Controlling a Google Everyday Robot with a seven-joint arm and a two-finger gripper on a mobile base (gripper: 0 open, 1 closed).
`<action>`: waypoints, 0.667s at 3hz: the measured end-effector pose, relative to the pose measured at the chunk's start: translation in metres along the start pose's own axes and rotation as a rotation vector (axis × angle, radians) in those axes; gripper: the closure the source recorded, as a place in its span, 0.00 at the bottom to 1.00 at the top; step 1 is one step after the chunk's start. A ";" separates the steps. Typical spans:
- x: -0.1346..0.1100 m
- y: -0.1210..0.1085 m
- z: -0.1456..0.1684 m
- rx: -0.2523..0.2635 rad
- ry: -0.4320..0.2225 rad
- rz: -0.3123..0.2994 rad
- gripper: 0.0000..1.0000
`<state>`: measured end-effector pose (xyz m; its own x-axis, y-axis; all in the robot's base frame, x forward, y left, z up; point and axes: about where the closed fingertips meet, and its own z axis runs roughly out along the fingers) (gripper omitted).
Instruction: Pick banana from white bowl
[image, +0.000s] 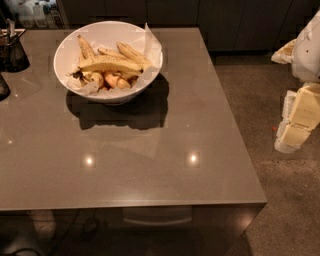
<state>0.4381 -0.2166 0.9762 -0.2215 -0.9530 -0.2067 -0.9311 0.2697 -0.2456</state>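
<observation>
Not started. Banana (109, 64) lies across the top of the pile in the bowl (116, 95), at the far left of the table (150, 170). Gripper (298, 119) hangs off the table's right edge, over the floor, well apart from the bowl and holding nothing visible; it's open. Left to do: reach, grasp, lift. Obstacles: shorter bananas (131, 53) touching the target, paper lining (153, 44) sticking up at the rim. Dark holder (12, 52) sits left, clear of the path.
</observation>
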 end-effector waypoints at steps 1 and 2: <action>0.000 0.000 0.000 0.000 0.000 0.000 0.00; -0.026 -0.017 -0.018 0.049 -0.004 0.004 0.00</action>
<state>0.4546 -0.1993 1.0024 -0.2242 -0.9513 -0.2113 -0.9147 0.2802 -0.2911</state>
